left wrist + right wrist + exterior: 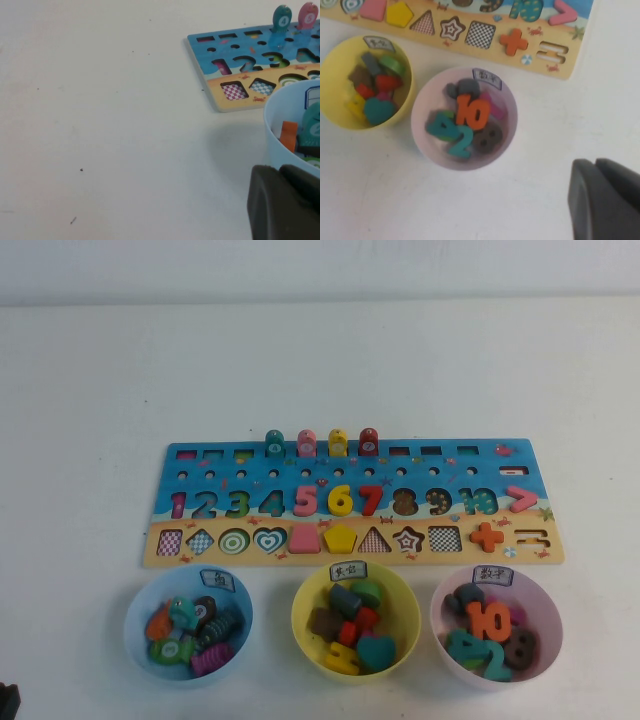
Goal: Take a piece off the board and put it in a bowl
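The orange plus piece (487,536) lies in its slot on the tan strip of the board (463,550), near the right end; it also shows in the right wrist view (514,41). The yellow bowl (300,615) stands in front of the board's middle and holds several shape pieces. My right gripper (596,162) is shut and empty above bare table, to the near right of the pale pink bowl, and is out of the high view. My left gripper (280,170) is shut and empty beside the light blue bowl's left rim.
The light blue bowl (135,620) is left of the yellow bowl and the pale pink bowl (545,600), with the orange "10", is right of it. Several fish pegs (322,443) stand on the board's far edge. White table lies all round.
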`<state>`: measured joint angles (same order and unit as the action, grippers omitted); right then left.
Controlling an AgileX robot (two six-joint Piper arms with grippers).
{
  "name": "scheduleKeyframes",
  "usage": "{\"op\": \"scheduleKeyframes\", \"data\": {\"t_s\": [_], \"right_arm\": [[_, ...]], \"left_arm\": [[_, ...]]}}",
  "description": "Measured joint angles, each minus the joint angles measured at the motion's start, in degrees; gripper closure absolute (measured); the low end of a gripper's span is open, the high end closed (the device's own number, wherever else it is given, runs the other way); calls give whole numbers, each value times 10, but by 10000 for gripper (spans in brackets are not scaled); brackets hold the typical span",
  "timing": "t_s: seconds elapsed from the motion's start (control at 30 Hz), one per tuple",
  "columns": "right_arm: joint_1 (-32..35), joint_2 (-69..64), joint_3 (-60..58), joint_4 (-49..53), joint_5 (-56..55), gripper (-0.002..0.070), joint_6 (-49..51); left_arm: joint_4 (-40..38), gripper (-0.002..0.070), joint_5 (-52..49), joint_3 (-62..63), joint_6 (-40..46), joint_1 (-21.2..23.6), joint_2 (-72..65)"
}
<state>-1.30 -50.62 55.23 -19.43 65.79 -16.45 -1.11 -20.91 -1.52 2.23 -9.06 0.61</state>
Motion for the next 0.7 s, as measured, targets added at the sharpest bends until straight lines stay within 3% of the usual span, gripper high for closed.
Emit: {"op": "scheduleKeyframes", "data": {"t_s": [0.27,0.47,0.7], "right_arm": [[-23,-222,179,54,49,694,-4],[-108,-340,248,148,49,694,32],[-178,-455,281,158,49,694,-4]], "left_arm": [[0,678,0,0,0,0,0],[0,678,0,0,0,0,0],[0,678,0,0,0,0,0]]}}
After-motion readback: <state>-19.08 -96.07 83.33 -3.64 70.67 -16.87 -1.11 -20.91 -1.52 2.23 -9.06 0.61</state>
